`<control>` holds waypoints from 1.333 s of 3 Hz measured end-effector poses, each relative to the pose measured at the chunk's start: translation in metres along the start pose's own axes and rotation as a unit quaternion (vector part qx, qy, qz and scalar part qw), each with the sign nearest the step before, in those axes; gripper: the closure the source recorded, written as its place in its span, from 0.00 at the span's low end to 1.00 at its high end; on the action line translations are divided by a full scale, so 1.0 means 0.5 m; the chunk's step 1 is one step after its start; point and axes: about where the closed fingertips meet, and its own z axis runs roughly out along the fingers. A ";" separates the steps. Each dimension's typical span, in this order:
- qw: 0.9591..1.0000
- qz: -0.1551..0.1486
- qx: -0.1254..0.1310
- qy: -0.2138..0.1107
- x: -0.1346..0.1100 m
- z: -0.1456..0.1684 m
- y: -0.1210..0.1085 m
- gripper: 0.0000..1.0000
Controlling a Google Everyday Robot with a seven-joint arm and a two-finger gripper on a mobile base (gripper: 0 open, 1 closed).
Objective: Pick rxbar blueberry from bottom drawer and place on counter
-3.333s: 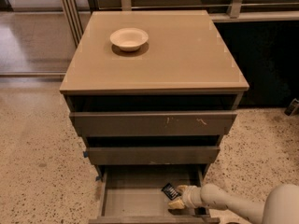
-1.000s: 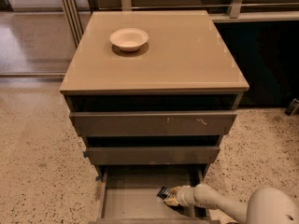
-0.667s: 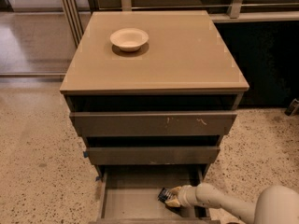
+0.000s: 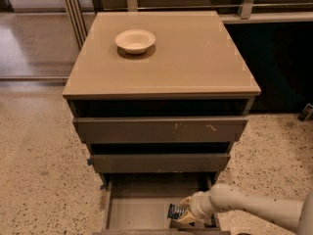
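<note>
The rxbar blueberry point(image 4: 174, 212), a small dark navy bar with pale lettering, is held by my gripper just above the floor of the open bottom drawer point(image 4: 134, 210), right of its middle and near the front. My gripper point(image 4: 185, 208) reaches into the drawer from the right and is right at the bar's right end, gripping it between its closed fingers. The pale arm behind it runs off to the lower right. The tan counter point(image 4: 190, 58) tops the cabinet above.
A cream bowl point(image 4: 135, 40) stands on the counter's back left. The two upper drawers point(image 4: 161, 129) are slightly pulled out and overhang the bottom drawer. Speckled floor surrounds the cabinet. A dark cabinet point(image 4: 279, 58) stands to the right and a railing behind.
My gripper has shifted a little left and toward the drawer's front since the earliest frame. The bar has moved the same way with it.
</note>
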 end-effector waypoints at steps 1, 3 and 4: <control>0.999 -0.026 -0.013 0.015 -0.020 -0.046 0.033 1.00; 0.999 -0.030 -0.019 0.012 -0.038 -0.075 0.022 1.00; 0.999 -0.044 -0.029 -0.004 -0.133 -0.165 -0.006 1.00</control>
